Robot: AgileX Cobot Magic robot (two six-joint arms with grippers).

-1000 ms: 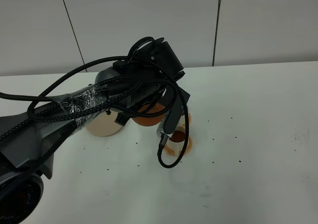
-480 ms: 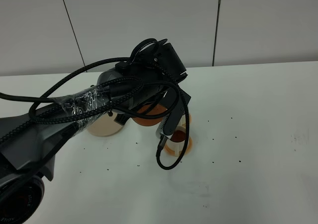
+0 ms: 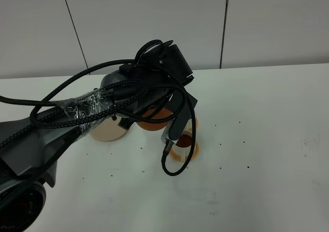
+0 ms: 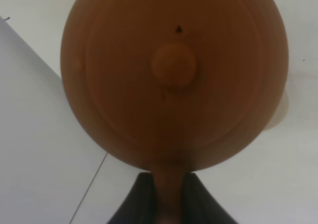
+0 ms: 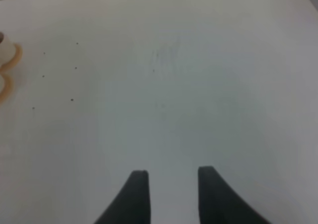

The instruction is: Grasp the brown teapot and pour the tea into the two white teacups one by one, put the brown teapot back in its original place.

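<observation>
My left gripper is shut on the loop handle of the brown teapot, whose knobbed lid faces the wrist camera. In the high view the teapot is held off the table, mostly hidden under my left arm. One white teacup stands on its orange coaster just right of the teapot, with brownish tea in it. The second teacup peeks out behind it. The cream-beige disc lies bare to the left. My right gripper is open and empty over bare table.
The white table stretches to the right, dotted with small dark specks. A grey panelled wall stands behind it. A loose black cable hangs from my left arm beside the near cup. A cup and coasters show at the edge of the right wrist view.
My left arm with the teapot has barely moved. Everything else has stayed in place.
</observation>
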